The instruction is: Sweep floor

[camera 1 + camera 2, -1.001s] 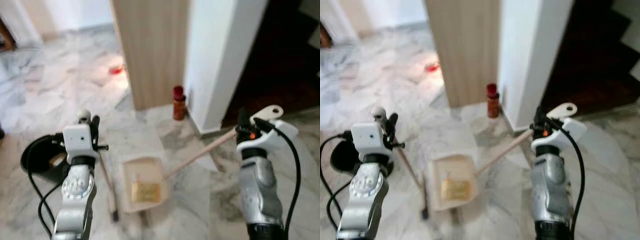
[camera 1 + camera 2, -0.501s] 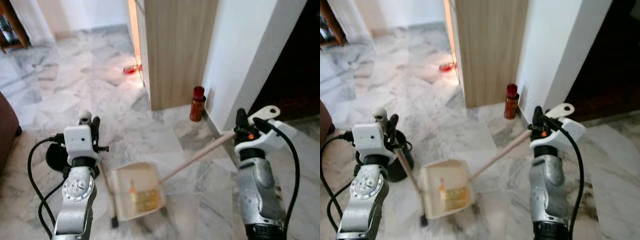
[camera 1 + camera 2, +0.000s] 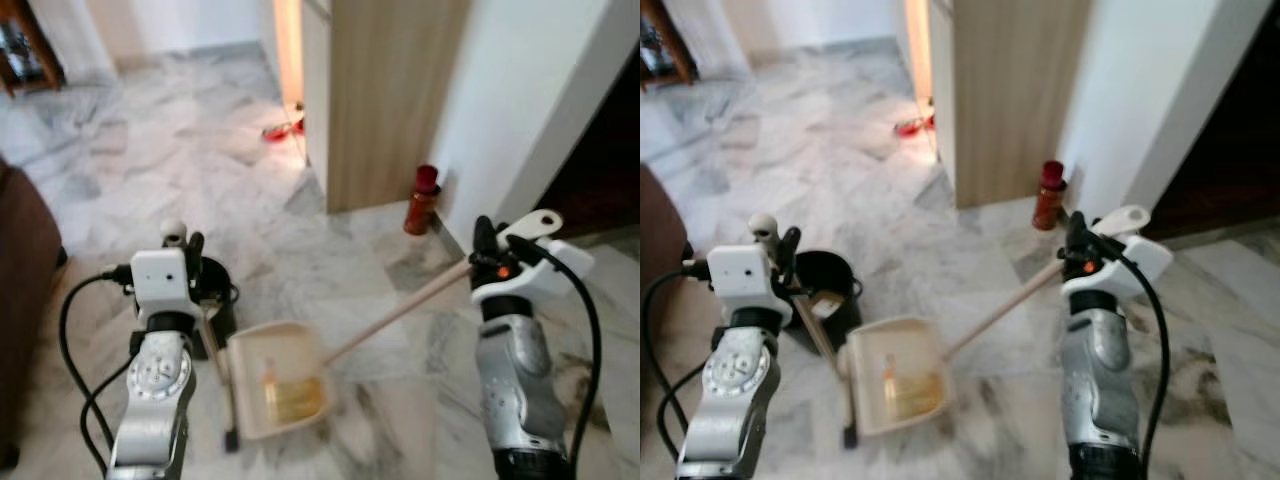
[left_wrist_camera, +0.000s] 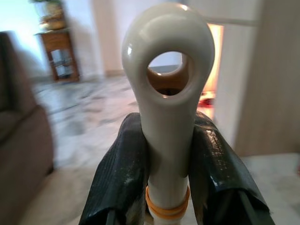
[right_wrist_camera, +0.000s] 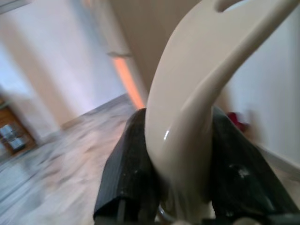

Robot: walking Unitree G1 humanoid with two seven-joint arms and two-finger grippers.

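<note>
My left gripper (image 3: 186, 246) is shut on the cream top of a thin broom handle (image 3: 217, 368), whose eyelet end (image 4: 168, 70) sticks out between the black fingers (image 4: 123, 173). The stick runs down to the floor beside a cream dustpan (image 3: 281, 391) that holds yellowish debris. My right gripper (image 3: 486, 246) is shut on the cream grip (image 5: 187, 93) of the dustpan's long wooden handle (image 3: 400, 312), which slants down to the pan. A black bin (image 3: 827, 296) stands on the marble floor just behind the pan, close to my left arm.
A wood-panelled cabinet side (image 3: 390, 100) and a white wall (image 3: 510, 110) stand ahead, with a red bottle (image 3: 421, 198) at their foot. A dark sofa (image 3: 25, 300) is at the left, a dark doorway (image 3: 600, 170) at the right. A red object (image 3: 280, 130) lies farther back.
The view has swung left, so the cabinet and bottle have shifted right. The black bin now sits farther right, just behind the dustpan. Both grippers keep the same hold.
</note>
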